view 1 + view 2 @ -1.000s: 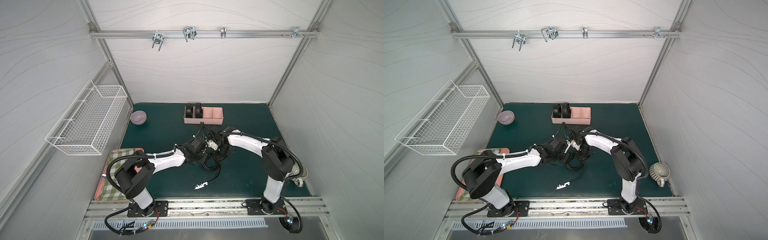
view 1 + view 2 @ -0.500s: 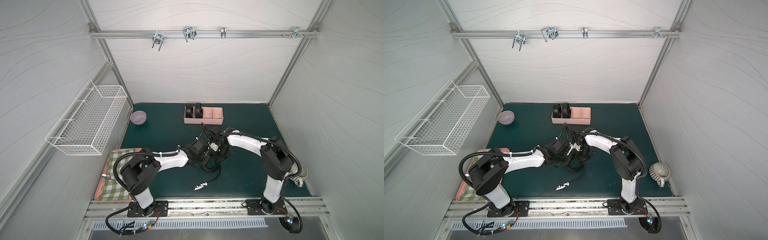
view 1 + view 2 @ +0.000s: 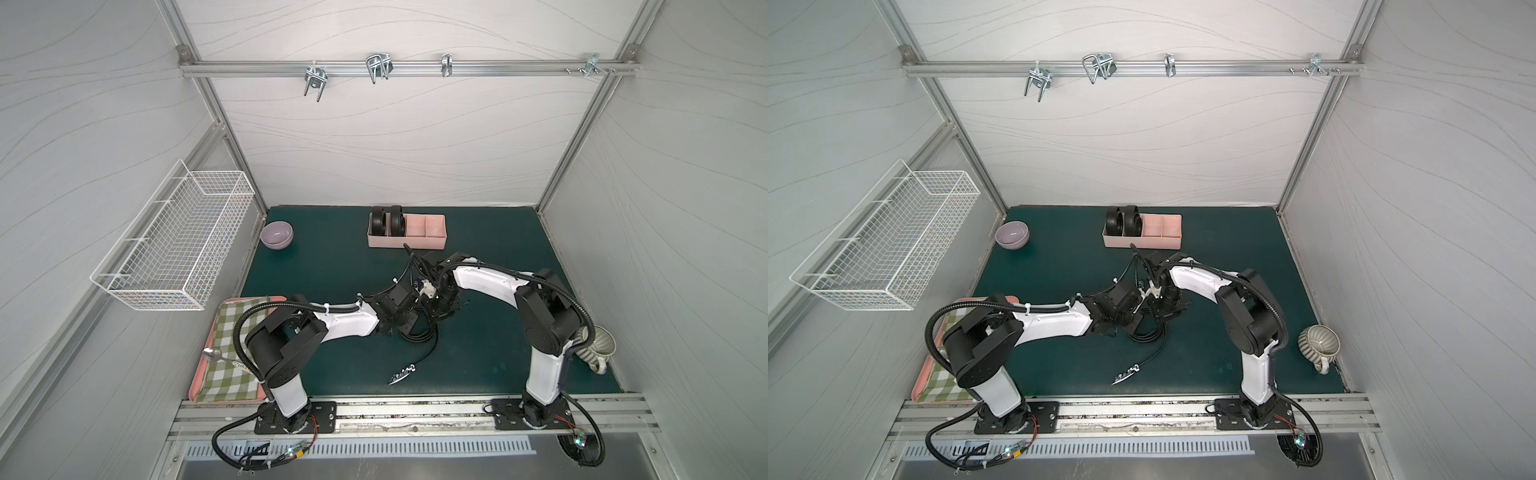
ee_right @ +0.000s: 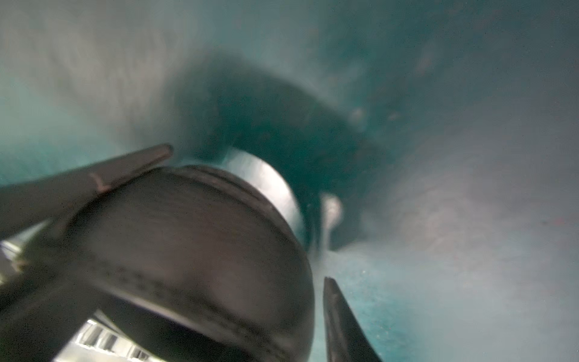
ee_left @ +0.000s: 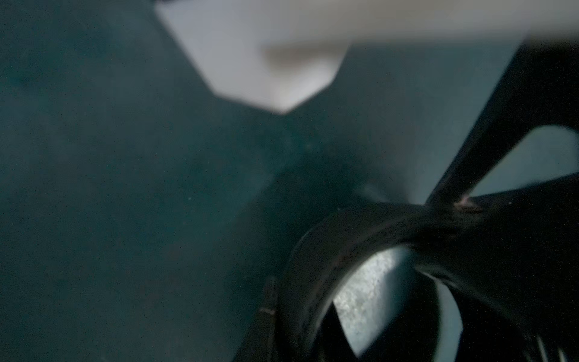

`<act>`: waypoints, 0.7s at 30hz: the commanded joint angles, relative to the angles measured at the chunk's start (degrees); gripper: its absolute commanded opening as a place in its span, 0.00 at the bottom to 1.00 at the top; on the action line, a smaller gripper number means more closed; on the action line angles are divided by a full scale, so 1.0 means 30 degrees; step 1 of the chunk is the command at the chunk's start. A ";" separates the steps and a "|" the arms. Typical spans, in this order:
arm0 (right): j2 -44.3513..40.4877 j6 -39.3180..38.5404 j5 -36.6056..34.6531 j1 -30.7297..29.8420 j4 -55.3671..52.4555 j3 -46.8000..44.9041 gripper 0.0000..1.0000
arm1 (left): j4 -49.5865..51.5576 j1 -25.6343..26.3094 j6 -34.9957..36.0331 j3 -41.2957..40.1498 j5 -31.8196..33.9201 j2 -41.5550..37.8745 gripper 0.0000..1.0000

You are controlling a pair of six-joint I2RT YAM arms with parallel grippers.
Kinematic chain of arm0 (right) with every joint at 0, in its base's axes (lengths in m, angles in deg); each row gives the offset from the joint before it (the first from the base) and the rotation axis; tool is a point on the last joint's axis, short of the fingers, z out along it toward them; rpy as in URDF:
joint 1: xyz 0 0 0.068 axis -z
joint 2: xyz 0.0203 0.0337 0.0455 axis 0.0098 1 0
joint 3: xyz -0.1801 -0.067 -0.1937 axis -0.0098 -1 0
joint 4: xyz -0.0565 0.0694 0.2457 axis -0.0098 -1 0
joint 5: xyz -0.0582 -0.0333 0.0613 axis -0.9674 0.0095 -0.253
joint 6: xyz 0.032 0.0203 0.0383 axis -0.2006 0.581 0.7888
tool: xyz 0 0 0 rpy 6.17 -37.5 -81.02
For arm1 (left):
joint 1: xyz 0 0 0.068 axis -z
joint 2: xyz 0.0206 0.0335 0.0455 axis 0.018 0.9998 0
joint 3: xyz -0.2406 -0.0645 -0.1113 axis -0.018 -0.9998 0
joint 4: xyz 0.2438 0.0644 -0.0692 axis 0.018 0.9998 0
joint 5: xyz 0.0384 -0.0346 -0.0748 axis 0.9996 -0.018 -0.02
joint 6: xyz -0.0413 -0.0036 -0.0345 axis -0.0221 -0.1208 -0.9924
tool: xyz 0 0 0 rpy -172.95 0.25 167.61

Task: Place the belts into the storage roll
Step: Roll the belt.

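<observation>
The pale-pink storage roll stands at the back of the green mat, and two coiled black belts stand in its leftmost compartments. A third belt lies half coiled mid-mat, its buckle end trailing toward the front edge. My left gripper is shut on this belt's band, with a finger against its outer side. My right gripper is open around the coil. One finger stands a little off the coil; the other is at its opposite side.
A purple bowl sits at the back left. A white wire basket hangs on the left wall. A pink tray with a green checked cloth and a spoon lies front left. A striped mug stands at the right edge.
My left arm has reached further right to the coil and its jaws have closed on the belt. My right gripper's jaws have spread apart.
</observation>
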State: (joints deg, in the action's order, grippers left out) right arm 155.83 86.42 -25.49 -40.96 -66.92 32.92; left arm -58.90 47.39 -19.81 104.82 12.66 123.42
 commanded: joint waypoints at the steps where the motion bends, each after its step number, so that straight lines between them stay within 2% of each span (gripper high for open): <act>1: 0.0115 0.1402 0.0482 0.0529 -0.0768 0.0246 0.37 | -0.0315 -0.0088 -0.0823 0.0231 0.2301 0.0292 0.09; 12: 0.0759 0.3572 0.1834 -0.0262 -0.1000 0.0741 0.47 | 0.2919 0.0402 -0.5365 0.1636 0.6092 0.0454 0.06; 21: 0.0906 0.5378 0.2878 -0.0924 0.0299 -0.0061 0.50 | 0.4185 0.0470 -0.7149 0.2406 0.6675 0.0821 0.07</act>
State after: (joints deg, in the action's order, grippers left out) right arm 157.52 99.36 -20.38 -42.62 -65.26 34.42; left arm -45.78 49.18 -36.26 108.97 27.91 124.95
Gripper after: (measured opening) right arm 0.499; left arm 0.104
